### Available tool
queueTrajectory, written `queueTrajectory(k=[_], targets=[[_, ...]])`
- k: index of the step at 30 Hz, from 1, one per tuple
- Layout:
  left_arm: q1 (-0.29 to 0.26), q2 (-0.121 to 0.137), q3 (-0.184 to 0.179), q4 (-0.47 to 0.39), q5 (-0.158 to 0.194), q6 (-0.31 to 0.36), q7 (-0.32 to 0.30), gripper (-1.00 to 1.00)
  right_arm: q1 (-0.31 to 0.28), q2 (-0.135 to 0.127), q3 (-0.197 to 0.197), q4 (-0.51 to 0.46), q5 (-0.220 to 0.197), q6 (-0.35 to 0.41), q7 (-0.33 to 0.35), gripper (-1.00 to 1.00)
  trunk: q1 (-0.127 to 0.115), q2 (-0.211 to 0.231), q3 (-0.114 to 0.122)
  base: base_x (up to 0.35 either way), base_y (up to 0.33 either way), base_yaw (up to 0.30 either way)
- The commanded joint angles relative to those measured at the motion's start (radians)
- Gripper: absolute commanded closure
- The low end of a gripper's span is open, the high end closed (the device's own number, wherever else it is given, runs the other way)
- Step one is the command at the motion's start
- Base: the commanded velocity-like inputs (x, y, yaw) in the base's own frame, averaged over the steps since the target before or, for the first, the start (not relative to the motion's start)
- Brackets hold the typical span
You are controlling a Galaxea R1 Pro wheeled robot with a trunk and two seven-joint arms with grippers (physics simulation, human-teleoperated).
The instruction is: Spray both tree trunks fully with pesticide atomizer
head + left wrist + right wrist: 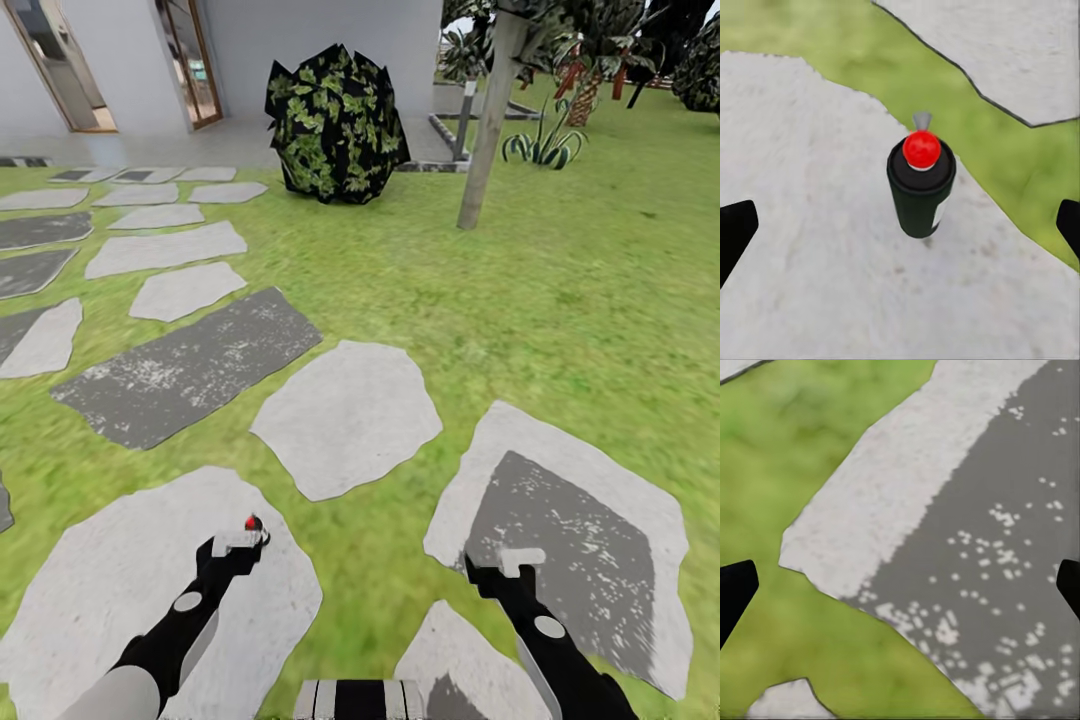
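The pesticide atomizer (921,191), a dark green can with a red button on top, stands upright on a pale stepping stone (810,247). My left gripper (900,232) hovers above it, open, with its black fingertips (735,232) wide apart on either side and clear of the can. In the head view the can's red top (253,522) peeks out just beyond the left gripper (240,545). My right gripper (510,565) hangs open and empty over a grey-and-white stone (975,547). One bare grey-tan tree trunk (487,130) rises from the lawn far ahead to the right.
Flat stepping stones (345,415) lie across the grass (560,300). A dark leafy bush (335,125) stands ahead by the house wall (320,35). A thin post (463,120), a striped plant (545,145) and short palms (590,85) sit beyond the trunk.
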Motion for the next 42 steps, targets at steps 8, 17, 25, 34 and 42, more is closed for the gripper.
queueTrajectory(k=[8, 17, 25, 34, 42], targets=[[0.001, 0.001, 0.000, 0.002, -0.002, -0.017, 0.001, -1.00, 0.000, 0.000, 0.001, 0.000, 0.001, -0.003, 0.002, -1.00, 0.003, -0.002, -0.044, 0.000, 0.000, 0.000], [0.001, 0.002, 0.001, 0.002, -0.002, -0.020, 0.002, -1.00, 0.000, 0.001, 0.001, 0.002, 0.001, -0.004, 0.002, -1.00, 0.007, -0.004, -0.093, 0.000, 0.000, 0.000], [0.001, 0.003, 0.003, 0.002, -0.002, -0.020, 0.001, -1.00, 0.000, 0.000, 0.001, 0.001, 0.001, -0.005, 0.001, -1.00, 0.010, -0.006, -0.128, 0.000, 0.000, 0.000], [0.002, 0.003, 0.000, 0.003, -0.003, -0.020, 0.001, -1.00, 0.000, 0.000, 0.000, -0.001, 0.001, -0.005, 0.000, -1.00, 0.010, -0.006, -0.134, 0.053, 0.000, 0.000], [0.002, 0.003, 0.000, 0.004, -0.002, -0.020, 0.001, -1.00, 0.000, 0.000, 0.001, 0.000, 0.001, -0.005, 0.000, -1.00, 0.010, -0.006, -0.134, 0.243, 0.000, 0.000]])
